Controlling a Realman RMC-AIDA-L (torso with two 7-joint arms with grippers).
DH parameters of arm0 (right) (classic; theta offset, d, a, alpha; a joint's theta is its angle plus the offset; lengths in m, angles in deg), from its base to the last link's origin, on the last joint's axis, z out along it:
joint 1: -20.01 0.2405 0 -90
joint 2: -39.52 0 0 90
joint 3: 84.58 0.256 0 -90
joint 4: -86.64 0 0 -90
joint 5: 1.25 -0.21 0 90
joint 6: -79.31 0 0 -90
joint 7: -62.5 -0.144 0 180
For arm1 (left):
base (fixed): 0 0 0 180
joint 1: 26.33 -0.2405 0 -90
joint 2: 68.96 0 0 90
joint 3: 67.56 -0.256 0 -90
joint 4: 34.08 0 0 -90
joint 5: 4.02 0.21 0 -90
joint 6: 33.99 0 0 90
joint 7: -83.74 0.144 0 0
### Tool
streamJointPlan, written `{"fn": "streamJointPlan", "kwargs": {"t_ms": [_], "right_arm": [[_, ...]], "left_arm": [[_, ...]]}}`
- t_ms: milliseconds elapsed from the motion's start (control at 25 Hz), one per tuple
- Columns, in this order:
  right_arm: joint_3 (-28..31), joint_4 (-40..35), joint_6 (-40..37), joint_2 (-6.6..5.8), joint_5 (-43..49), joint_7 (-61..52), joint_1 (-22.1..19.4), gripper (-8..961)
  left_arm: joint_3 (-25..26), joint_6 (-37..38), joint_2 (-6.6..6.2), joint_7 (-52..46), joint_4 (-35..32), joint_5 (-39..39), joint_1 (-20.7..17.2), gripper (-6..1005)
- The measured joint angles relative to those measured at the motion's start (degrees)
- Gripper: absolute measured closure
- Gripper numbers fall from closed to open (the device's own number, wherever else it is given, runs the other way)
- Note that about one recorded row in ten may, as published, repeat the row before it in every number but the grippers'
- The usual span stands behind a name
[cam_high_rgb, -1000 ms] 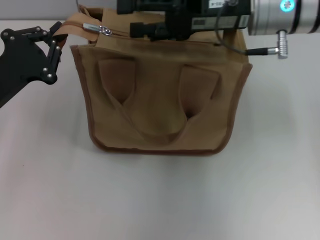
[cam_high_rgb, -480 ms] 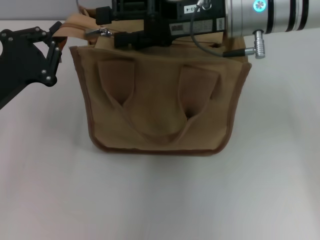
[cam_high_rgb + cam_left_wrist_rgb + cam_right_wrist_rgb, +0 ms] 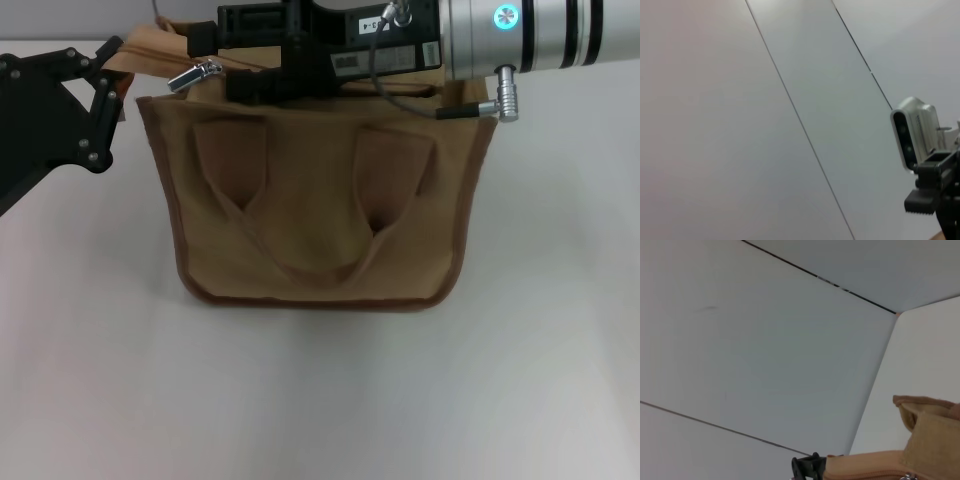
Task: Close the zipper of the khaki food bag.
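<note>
The khaki food bag (image 3: 320, 210) stands upright in the middle of the white table, its one loop handle hanging down the front. The zipper runs along its top, mostly hidden under my right arm. The silver pull tab (image 3: 196, 75) sticks out at the top left corner, tilted. My right gripper (image 3: 218, 62) reaches in over the top from the right. Its fingers are apart, with the pull at their tips. My left gripper (image 3: 112, 78) is at the bag's left top corner, shut on the tan zipper end tab (image 3: 145, 48). The bag's top also shows in the right wrist view (image 3: 922, 440).
The white table (image 3: 320, 400) spreads in front of and beside the bag. The right arm's silver wrist and cable plug (image 3: 505, 95) hang over the bag's right top corner. The left wrist view shows a pale wall and the right arm's camera housing (image 3: 912, 132).
My right gripper has moved left along the bag's top until its fingertips reach the pull tab. The pull tab has tipped up at an angle. The left gripper has held its place.
</note>
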Motion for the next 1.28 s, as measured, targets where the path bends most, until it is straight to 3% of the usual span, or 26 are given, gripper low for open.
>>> {"fn": "streamJointPlan", "kwargs": {"t_ms": [1280], "right_arm": [[-1.65,-0.27,3.80,0.82,0.58,0.96,0.31,155]], "left_arm": [[-0.21,2.45,0.17,-2.34,0.81,-0.60,2.82,944]]}}
